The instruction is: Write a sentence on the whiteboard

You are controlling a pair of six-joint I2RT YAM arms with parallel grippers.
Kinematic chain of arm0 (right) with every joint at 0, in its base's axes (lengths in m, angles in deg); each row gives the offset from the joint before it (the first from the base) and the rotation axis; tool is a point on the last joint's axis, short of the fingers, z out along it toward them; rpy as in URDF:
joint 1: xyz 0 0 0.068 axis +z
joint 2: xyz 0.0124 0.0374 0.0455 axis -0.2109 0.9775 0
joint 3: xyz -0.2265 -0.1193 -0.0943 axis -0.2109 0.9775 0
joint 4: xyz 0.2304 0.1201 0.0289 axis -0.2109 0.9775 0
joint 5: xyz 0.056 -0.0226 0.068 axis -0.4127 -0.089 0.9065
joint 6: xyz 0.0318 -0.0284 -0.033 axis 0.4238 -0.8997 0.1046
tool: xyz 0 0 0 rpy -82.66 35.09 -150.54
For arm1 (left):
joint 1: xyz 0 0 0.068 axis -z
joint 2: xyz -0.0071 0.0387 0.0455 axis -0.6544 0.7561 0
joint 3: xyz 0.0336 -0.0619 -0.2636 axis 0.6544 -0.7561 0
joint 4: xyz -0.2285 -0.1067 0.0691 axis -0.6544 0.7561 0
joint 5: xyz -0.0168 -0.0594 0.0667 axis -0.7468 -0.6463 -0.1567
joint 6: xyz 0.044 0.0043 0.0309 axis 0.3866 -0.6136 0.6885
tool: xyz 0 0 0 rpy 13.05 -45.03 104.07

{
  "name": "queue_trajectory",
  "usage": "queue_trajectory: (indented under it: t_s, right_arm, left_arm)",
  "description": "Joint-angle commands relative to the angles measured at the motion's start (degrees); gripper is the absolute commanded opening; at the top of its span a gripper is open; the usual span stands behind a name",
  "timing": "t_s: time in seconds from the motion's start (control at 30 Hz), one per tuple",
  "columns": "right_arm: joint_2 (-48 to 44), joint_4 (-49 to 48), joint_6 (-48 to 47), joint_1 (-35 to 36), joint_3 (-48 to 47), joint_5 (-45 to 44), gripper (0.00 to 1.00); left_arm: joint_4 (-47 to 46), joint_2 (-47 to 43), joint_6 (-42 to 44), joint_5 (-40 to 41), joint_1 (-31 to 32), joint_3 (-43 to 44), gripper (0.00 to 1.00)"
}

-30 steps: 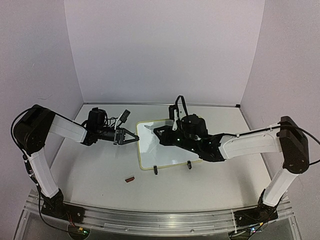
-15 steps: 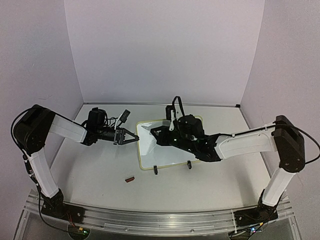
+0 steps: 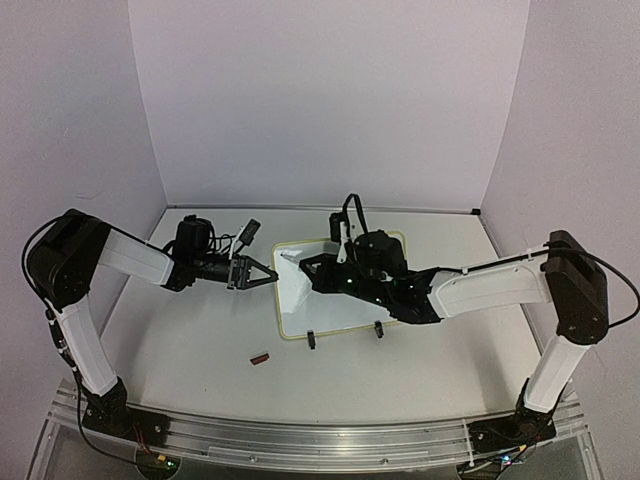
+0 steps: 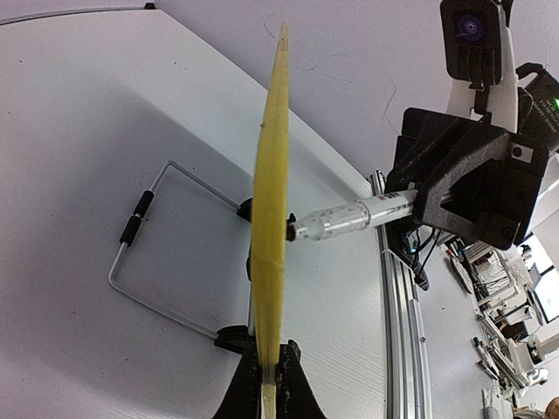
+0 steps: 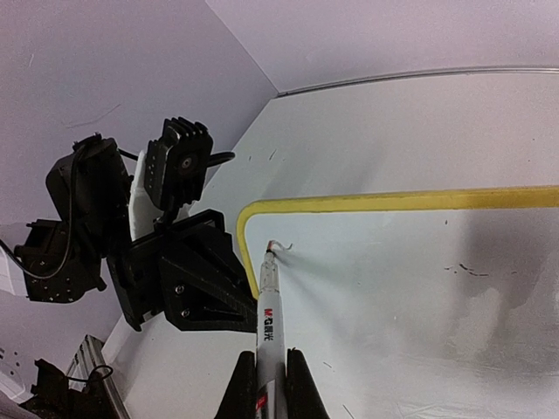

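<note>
- Pale lilac walls enclose a white table [image 3: 200, 340]. The whiteboard [image 3: 345, 300] stands at its centre, between the two arms, propped on a wire stand [image 4: 148, 253].
- State of the left gripper [image 3: 272, 274]: clenched on the yellow frame [image 4: 271, 218] at the board's left edge.
- State of the right gripper [image 5: 265, 384]: clamped on a marker [image 5: 268, 305]. The marker tip rests on the writing face at the far left corner, just inside the frame.
- Hidden: the left wrist view shows the board edge-on only, so the writing face cannot be read there. In the top view the right arm covers much of the board's far half.
- Hard to make out: no word of the sentence is legible in any view.
  - A short curved mark [image 5: 277, 245] sits at the marker tip. Whether it is ink or part of the nib cannot be told.
  - Faint dark flecks [image 5: 463, 268] lie further right on the face.
- Two black clips [image 3: 312, 340] show at the board's near edge.
- A small dark red object [image 3: 260, 357] lies on the table, near of the board's left corner. It is too small to identify.
- Change from the earlier frames: the right gripper and marker tip have shifted slightly left, toward the far left corner. The left gripper, the whiteboard and the dark red object are unchanged.
</note>
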Motion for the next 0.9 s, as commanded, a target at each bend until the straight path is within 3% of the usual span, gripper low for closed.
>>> queue_trajectory:
  t_s: [0.0,0.87]
  right_arm:
    - [0.2,1.8,0.4,-0.3,-0.1,-0.3,0.0]
    - [-4.9,2.4,0.8,-0.1,5.3,-1.9,0.0]
  left_arm:
    - [0.5,-1.2,1.7,-0.6,0.4,-0.3,0.0]
    - [0.6,-1.4,1.9,-0.3,0.4,-0.3,0.0]
